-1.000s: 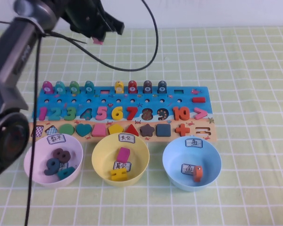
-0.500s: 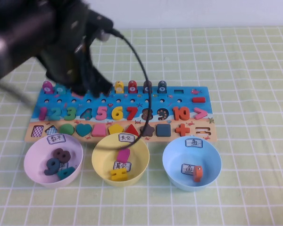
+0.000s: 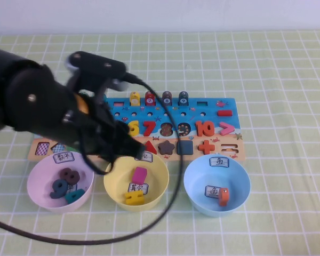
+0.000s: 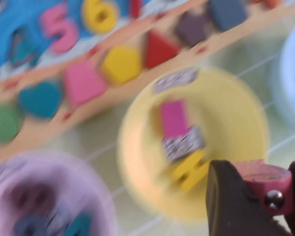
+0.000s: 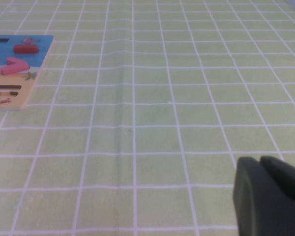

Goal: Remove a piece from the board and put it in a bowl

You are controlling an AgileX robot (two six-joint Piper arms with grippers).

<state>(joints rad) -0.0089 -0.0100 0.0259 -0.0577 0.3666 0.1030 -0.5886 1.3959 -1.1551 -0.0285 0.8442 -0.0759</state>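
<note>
The puzzle board [image 3: 230, 140] lies across the table's middle, with three bowls in front of it. My left arm reaches over the board's left half. My left gripper [image 3: 132, 150] hangs at the back rim of the yellow bowl [image 3: 163, 180]. In the left wrist view the left gripper [image 4: 261, 195] is shut on a pink piece with a metal stud [image 4: 258, 178], above the yellow bowl's [image 4: 236, 123] edge. That bowl holds a pink block [image 3: 140, 175] and a yellow piece [image 3: 133, 198]. My right gripper [image 5: 265, 194] is shut and empty above bare tablecloth, out of the high view.
A purple bowl [image 3: 33, 184] with number pieces stands at front left. A blue bowl [image 3: 244, 184] with an orange piece [image 3: 223, 196] stands at front right. Pegs [image 3: 158, 98] stand along the board's back edge. Green checked cloth lies open to the right.
My left arm has swung from behind the board forward and down to the yellow bowl, carrying the pink piece. The bowls and board have not moved.
</note>
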